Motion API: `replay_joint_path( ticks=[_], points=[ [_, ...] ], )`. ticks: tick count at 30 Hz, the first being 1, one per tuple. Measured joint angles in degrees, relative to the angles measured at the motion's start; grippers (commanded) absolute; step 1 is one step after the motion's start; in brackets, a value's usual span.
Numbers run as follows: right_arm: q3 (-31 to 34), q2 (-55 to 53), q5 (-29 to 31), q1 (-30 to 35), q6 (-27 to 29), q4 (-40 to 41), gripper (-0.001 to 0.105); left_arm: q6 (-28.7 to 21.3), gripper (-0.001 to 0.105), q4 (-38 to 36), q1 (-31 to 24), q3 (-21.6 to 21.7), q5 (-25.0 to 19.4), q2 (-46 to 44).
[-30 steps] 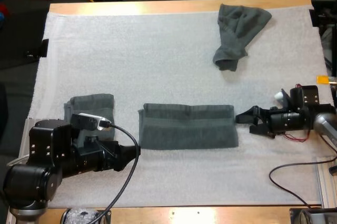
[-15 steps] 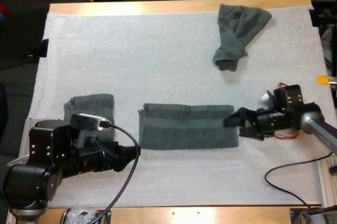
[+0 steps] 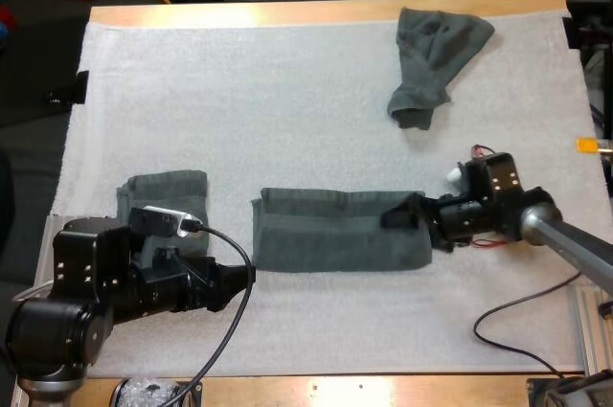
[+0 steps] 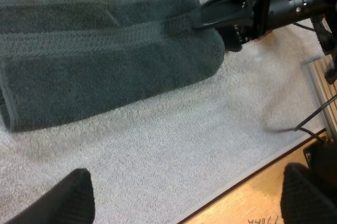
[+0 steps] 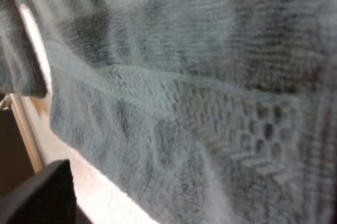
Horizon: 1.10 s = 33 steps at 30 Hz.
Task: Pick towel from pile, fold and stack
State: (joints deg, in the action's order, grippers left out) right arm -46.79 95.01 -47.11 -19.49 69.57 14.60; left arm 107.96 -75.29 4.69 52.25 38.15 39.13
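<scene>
A long folded grey-green towel (image 3: 335, 232) lies across the middle of the mat (image 3: 287, 101). My right gripper (image 3: 410, 223) is at its right end, one finger over the top layer and the other at the edge, still spread apart. The left wrist view shows the same towel (image 4: 105, 66) with the right gripper (image 4: 213, 30) straddling its far end. In the right wrist view the towel's weave (image 5: 210, 103) is right up against the camera. My left gripper (image 3: 247, 276) stays open just off the towel's near left corner, its fingertips (image 4: 79, 192) wide apart above bare mat.
A folded towel stack (image 3: 165, 192) sits at the left, partly behind my left arm. One crumpled towel (image 3: 436, 53) lies at the far right of the mat. The table's wooden front edge (image 4: 263, 192) runs close to my left gripper.
My right gripper has slid left from beside the mat's right side onto the long towel's right end. The left arm and the towels have not moved.
</scene>
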Motion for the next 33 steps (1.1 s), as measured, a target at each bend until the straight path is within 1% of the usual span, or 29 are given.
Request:
replay_joint_path(
  ticks=[4, 5, 7, 12, 13, 15, 18, 19, 25, 29, 33],
  points=[
    [0.0, 0.1, 0.0, -0.6, 0.0, -0.4, 0.082, 0.0, 0.071, 0.0, 0.0, 0.0, 0.0, 0.0],
    [0.0, 0.1, 0.0, -0.6, 0.0, -0.5, 0.080, 0.0, 0.071, 0.0, 0.0, 0.0, 0.0, 0.0],
    [0.0, -0.1, 0.0, -0.6, 0.0, -0.6, 0.073, 0.0, 0.071, 0.0, 0.0, 0.0, 0.0, 0.0],
    [0.0, 0.7, 1.7, -0.8, 0.0, -0.5, 0.041, 0.0, 0.071, 0.0, 0.0, 0.0, 0.0, 0.0],
    [0.0, 0.9, 2.1, -0.9, 0.0, -0.3, 0.038, 0.0, 0.071, 0.0, 0.0, 0.0, 0.0, 0.0],
    [0.2, 1.2, 2.6, -1.2, 0.3, -0.2, 0.020, 0.0, 0.071, -0.2, 0.0, 0.0, 0.0, 0.0],
    [0.4, 0.9, 4.0, -1.7, 1.9, 0.8, 0.002, 0.0, 0.070, -1.1, 0.0, 0.0, 0.0, 0.0],
    [0.4, 0.7, 5.2, -1.8, 2.0, 1.1, 0.000, 0.0, 0.070, -1.1, 0.0, 0.0, 0.0, 0.0],
    [0.6, -1.8, 12.0, -2.1, 4.9, 4.9, 0.001, -0.1, 0.070, -1.1, 0.0, 0.0, 0.0, 0.0],
    [-1.4, -2.8, 16.8, -2.3, 8.4, 11.4, 0.001, -0.1, 0.070, -1.1, 0.0, 0.0, 0.0, 0.0],
    [-4.2, -3.6, 23.6, -2.3, 12.0, 18.8, 0.001, -0.1, 0.070, -1.1, 0.0, 0.0, 0.0, 0.0]
  ],
)
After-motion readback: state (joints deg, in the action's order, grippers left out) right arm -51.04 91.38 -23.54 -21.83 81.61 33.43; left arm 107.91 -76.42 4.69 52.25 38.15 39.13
